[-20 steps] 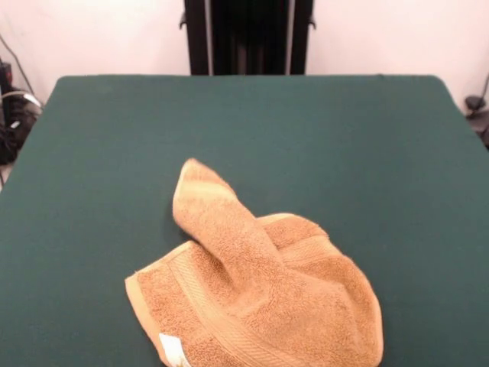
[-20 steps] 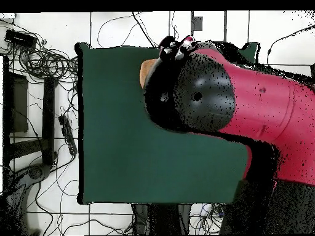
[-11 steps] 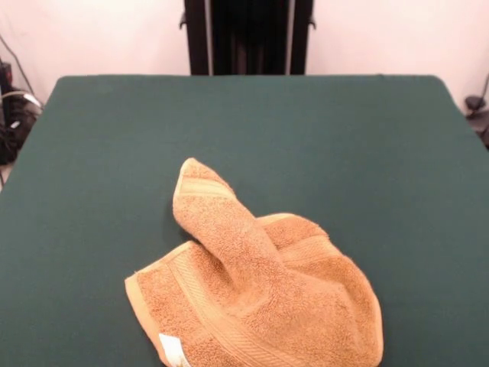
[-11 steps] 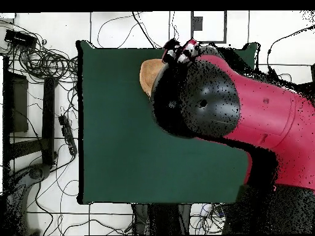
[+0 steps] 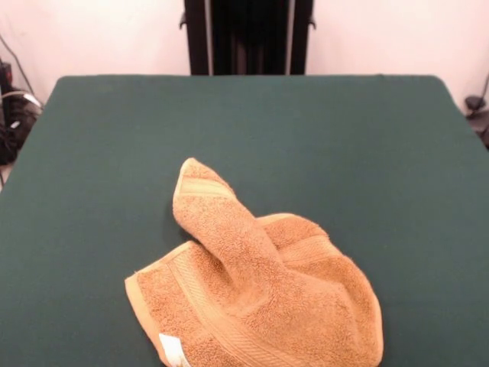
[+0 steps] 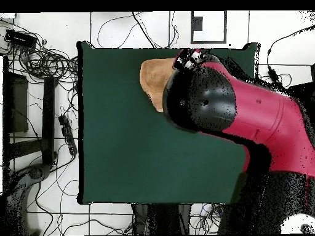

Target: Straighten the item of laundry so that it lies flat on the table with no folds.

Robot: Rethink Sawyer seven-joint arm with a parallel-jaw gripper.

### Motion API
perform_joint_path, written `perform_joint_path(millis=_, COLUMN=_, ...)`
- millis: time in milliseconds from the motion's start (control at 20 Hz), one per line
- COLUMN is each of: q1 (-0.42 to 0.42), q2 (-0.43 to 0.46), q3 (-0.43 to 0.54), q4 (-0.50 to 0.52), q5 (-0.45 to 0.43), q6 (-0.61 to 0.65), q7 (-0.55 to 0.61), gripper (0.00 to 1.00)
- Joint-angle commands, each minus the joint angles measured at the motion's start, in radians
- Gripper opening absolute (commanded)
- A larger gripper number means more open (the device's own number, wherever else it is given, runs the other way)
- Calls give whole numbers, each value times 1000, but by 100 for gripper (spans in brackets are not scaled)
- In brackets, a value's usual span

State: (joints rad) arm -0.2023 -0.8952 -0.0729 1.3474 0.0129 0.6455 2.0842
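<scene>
The item of laundry [image 5: 260, 290], an orange-tan terry towel, lies crumpled near the front edge of the green table [image 5: 244, 122], and the picture's bottom cuts it off. A thick fold runs from its raised upper-left corner down across the middle. A small white tag [image 5: 172, 349] shows at its lower left edge. From overhead, only the towel's left part [image 6: 152, 83] shows near the table's top edge. The red and black arm [image 6: 246, 117] covers the rest. No gripper appears in the front view.
Tangled cables [image 6: 43, 61] and black gear lie on the floor left of the table [image 6: 123, 153] in the overhead view. More cables [image 5: 14, 115] sit beyond the table's left edge in the front view.
In the overhead view the arm has swung to the right and uncovered more of the towel. The towel itself has not moved.
</scene>
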Motion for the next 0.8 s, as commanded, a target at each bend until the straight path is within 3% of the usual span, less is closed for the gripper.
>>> perform_joint_path(millis=50, q1=3, q2=105, q3=77, q4=195, q5=27, q6=-22, q7=110, gripper=100)
perform_joint_path(millis=300, q1=-78, q2=141, q3=189, q4=209, q5=25, q6=-105, q7=-23, gripper=100)
perform_joint_path(millis=800, q1=-152, q2=176, q3=300, q4=202, q5=-29, q6=-149, q7=-94, gripper=100)
